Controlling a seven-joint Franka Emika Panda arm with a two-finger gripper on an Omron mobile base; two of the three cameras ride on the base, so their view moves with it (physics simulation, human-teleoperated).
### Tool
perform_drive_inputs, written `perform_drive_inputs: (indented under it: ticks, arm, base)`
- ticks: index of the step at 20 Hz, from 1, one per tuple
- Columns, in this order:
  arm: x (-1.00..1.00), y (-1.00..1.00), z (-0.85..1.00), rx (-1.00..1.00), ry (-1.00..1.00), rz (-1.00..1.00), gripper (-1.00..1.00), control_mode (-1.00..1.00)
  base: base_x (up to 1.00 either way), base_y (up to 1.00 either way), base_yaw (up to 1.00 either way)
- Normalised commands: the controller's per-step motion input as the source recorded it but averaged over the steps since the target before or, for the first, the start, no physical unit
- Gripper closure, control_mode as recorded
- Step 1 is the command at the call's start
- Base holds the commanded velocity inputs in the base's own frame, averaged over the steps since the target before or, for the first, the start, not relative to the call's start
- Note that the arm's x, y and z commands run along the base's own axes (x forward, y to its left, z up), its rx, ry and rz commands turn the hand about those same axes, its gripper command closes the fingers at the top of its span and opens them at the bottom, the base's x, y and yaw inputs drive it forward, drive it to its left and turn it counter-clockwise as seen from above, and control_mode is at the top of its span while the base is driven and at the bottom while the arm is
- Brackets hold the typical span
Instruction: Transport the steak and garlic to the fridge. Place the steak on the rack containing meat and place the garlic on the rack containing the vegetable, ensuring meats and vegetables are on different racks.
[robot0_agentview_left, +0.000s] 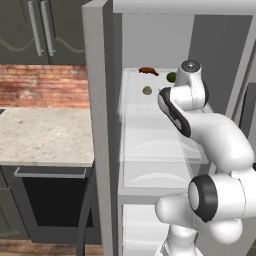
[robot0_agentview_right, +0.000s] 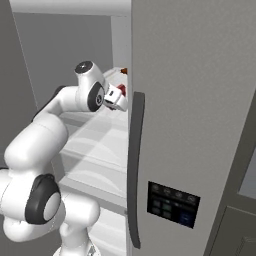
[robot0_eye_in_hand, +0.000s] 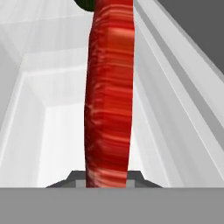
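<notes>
**Carrying the steak into the fridge, garlic already shelved**

Holding the steak (robot0_eye_in_hand: 109, 96) between its finger tips, the gripper (robot0_eye_in_hand: 107, 177) is closed on the red slab, which stands on edge and runs up the middle of the hand view. In the right base view a sliver of red shows at the hand (robot0_agentview_right: 116, 96), just inside the open fridge (robot0_agentview_right: 195, 125) at the level of the upper shelf.

By the look of it, 1 of the 2 items is already delivered. The garlic (robot0_agentview_left: 147, 90) lies on the top white rack (robot0_agentview_left: 131, 102), and the vegetable (robot0_agentview_left: 171, 76) sits further back on that same rack, so that half of the job appears done. A dark reddish-brown piece (robot0_agentview_left: 148, 71) also lies at the back of this rack; I cannot tell for certain what it is, though it may be meat.

What is left is the steak. It hangs above a shelf and has not been let go, with a green shape at the top edge of the hand view. If the brown piece is meat, the top rack already mixes both kinds, so choosing where the steak goes needs care. The lower racks (robot0_agentview_left: 160, 150) look bare from here.
</notes>
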Motion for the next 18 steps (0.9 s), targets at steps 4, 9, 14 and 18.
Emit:
perform_drive_inputs:
  ticks: [4,9,14,18]
  arm:
    - [0.20,-0.10,-0.34,0.00,0.00,-0.03,1.00,-1.00]
    - [0.31,-0.11,-0.42,0.00,0.04,-0.01,1.00,-1.00]
    - [0.05,-0.04,-0.51,0.00,0.07,0.00,-1.00,-1.00]
    - [-0.04,0.00,-0.29,0.02,0.03,0.00,-1.00,-1.00]
  base:
    - [0.00,0.00,0.00]
    - [0.00,0.00,0.00]
    - [0.00,0.00,0.00]
    - [0.00,0.00,0.00]
